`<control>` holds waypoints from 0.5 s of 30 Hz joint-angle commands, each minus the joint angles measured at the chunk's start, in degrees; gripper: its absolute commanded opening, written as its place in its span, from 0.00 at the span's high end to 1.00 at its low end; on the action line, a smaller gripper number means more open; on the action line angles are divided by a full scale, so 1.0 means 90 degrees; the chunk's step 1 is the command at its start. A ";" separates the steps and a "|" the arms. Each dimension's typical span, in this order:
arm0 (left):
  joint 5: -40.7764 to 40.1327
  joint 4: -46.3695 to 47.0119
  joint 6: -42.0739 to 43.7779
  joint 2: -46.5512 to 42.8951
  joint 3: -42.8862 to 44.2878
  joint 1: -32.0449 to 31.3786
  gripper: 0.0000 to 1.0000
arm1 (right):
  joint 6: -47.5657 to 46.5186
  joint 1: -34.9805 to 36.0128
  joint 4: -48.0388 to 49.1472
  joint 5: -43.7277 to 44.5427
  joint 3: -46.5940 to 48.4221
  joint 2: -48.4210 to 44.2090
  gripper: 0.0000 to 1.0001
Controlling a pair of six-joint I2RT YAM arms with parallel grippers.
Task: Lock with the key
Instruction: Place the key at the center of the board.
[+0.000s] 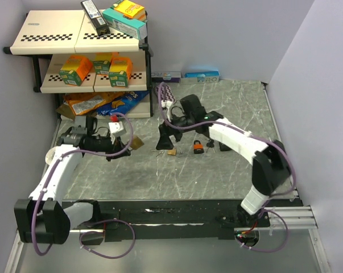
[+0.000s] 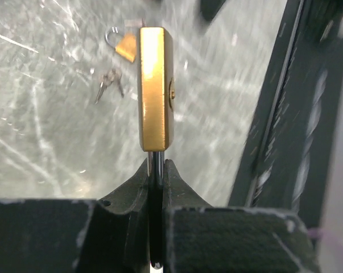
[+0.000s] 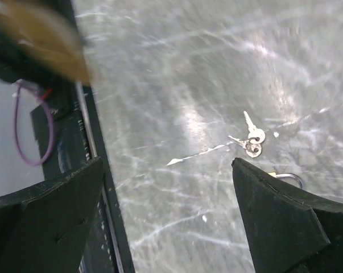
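Padlock [image 2: 155,88] held up, keys [image 3: 252,140] not yet picked up.
The left fingers [image 2: 131,190] are pressed together on the padlock's shackle, holding the brass body edge-on above the counter [image 3: 188,68], just past the fingertips. The right fingers [image 3: 52,210] are spread wide with nothing between them, hovering over the counter. The keys lie flat below them, nearer the right-hand finger in the wrist view and not touching it. A smaller padlock [image 2: 125,45] lies near the keys. The step in hand looks like passing the padlock over: the right arm would need to move to the held padlock and close on it before the left lets go. The keyhole is not clearly visible.
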 commanded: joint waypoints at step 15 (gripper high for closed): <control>0.0128 -0.2639 0.3385 0.1330 0.1610 -0.1616 0.99 | -0.0555 0.0706 -0.0231 -0.1176 -0.0264 -0.1226 0.02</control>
